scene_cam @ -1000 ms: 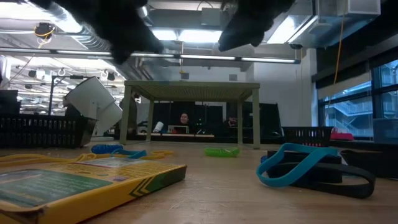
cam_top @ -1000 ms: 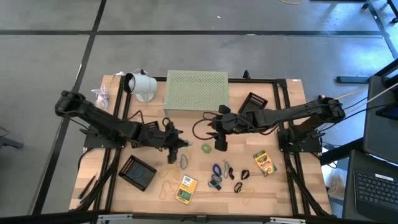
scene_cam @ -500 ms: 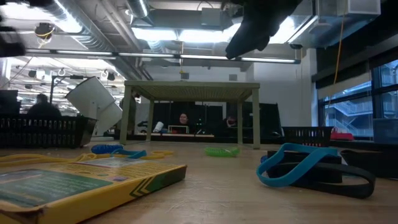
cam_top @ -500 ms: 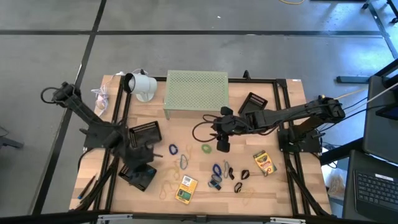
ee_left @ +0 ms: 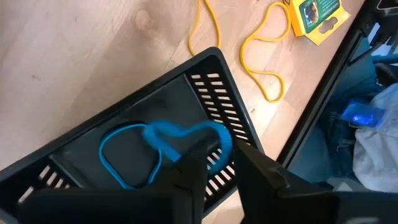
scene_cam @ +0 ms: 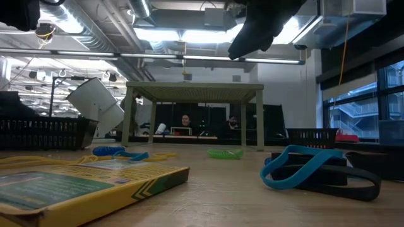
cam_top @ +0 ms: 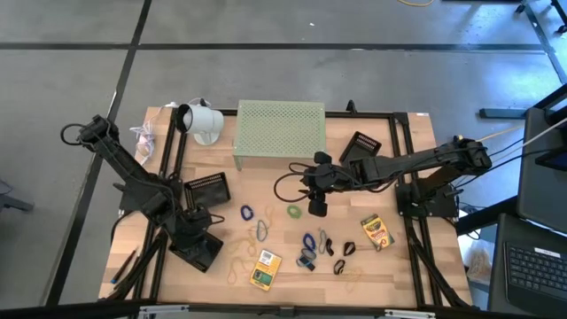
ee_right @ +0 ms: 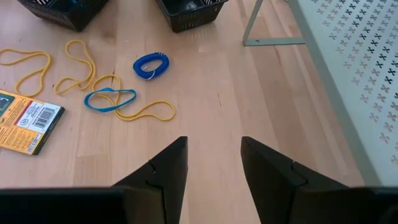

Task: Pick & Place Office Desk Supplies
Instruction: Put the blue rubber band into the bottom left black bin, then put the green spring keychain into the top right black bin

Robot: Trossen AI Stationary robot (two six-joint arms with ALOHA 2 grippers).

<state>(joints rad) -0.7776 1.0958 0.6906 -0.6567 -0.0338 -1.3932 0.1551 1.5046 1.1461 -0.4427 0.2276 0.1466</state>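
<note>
My left gripper hovers over a black basket at the table's near left, fingers a little apart, so it is open. A blue rubber band lies on the basket's floor; a second is falling from my fingertips. My right gripper hangs open above bare wood at mid-table, with nothing between its fingers. Loose on the table lie a green band, a blue coil band, yellow bands, blue bands, binder clips and two card boxes.
The pale green riser stands at the far middle, with a white cup lying to its left. A second black basket sits just beyond the left arm, and a third at the far right. Black rails frame the tabletop.
My left gripper has swung from mid-table toward the table's left and near edge, rolling as it went, and now hangs over the near-left basket. Its move uncovered the second basket. My right arm has kept still.
</note>
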